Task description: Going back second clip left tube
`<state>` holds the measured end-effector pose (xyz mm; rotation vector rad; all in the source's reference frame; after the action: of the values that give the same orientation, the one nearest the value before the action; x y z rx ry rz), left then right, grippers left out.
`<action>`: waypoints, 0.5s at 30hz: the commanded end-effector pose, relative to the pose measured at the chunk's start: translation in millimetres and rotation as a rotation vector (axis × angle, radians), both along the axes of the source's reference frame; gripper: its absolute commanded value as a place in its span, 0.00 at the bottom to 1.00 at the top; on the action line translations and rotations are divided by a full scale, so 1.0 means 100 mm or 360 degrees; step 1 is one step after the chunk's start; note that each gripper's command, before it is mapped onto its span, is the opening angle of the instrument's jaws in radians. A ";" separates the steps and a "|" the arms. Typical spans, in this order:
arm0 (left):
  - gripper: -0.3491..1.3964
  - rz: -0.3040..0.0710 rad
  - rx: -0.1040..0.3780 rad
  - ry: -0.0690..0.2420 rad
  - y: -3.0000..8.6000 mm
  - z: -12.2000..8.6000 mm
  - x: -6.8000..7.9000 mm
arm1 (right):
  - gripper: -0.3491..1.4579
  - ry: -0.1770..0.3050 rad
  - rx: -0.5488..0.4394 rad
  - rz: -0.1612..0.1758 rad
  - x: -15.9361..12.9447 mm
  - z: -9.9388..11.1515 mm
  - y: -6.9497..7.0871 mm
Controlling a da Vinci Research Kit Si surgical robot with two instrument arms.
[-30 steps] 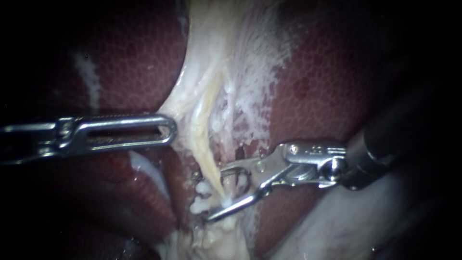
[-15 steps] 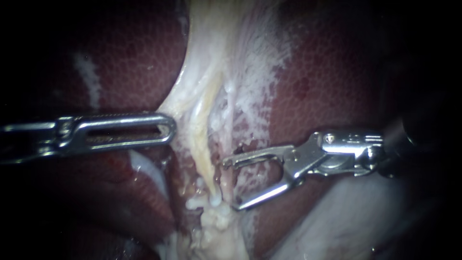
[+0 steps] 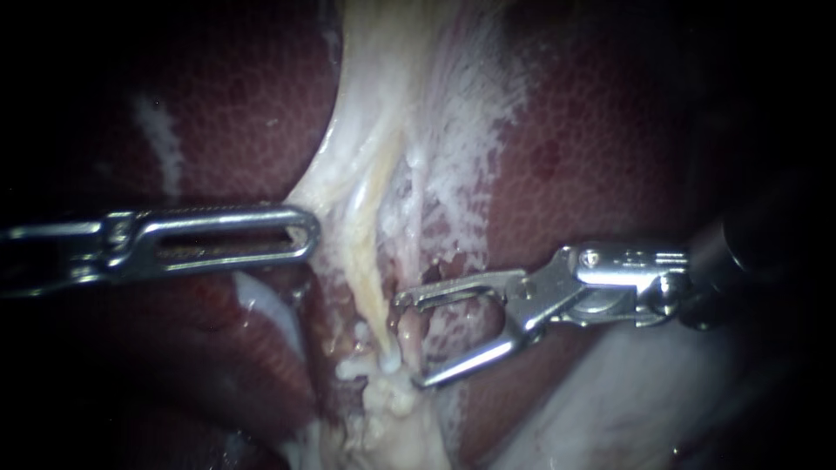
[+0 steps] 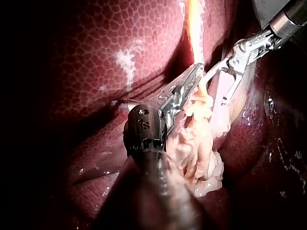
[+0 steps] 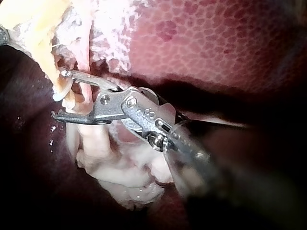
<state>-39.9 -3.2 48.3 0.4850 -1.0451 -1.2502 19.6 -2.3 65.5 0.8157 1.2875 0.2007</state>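
**Right jaws spread around the tube, left jaws pinching pale tissue**

In the endoscope view the right instrument (image 3: pixel 412 341) comes in from the right, low over the liver (image 3: pixel 592 148). Its two thin jaws stand wide apart, with a clear gap between them. A thin pink tube (image 3: pixel 407 335) runs through that gap near the jaw tips, and the jaws are not closed on it. Just beside the tube, on the side toward the left instrument, a yellow strand (image 3: pixel 370 278) runs down and ends in a few small white lumps (image 3: pixel 387 361), close to the lower jaw's tip.

The right wrist view shows the same: the right instrument (image 5: pixel 59 93) has one jaw on each side of the tube (image 5: pixel 86 98), and a mass of soft pale tissue lies under them.

The left instrument (image 3: pixel 305 233) comes in level from the left. Its slotted jaws lie pressed together, and their tip sits at the edge of the broad band of pale tissue (image 3: pixel 383 130) that runs between the liver lobes. In the left wrist view the left instrument (image 4: pixel 195 73) appears to pinch that tissue at its tip, though the contact is partly hidden. The right instrument (image 4: pixel 216 88) is spread open just ahead of it.
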 end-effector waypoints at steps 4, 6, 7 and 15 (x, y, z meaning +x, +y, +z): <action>0.00 0.0000 0.0000 0.0000 0.000 0.000 -0.001 | 0.52 -0.0001 0.0020 -0.0015 0.012 0.005 -0.008; 0.00 -0.0001 0.0000 0.0000 0.000 0.000 -0.001 | 0.52 -0.0004 0.0023 -0.0016 0.019 0.010 -0.013; 0.00 -0.0001 0.0000 0.0000 0.000 0.000 -0.001 | 0.52 -0.0003 0.0031 -0.0023 0.022 0.012 -0.015; 0.00 -0.0001 -0.0001 0.0001 0.000 -0.001 -0.001 | 0.52 -0.0001 0.0027 -0.0033 0.040 0.024 -0.025</action>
<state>-40.0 -3.3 48.2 0.4842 -1.0451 -1.2507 23.6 -4.9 67.9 0.8433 1.2775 0.1967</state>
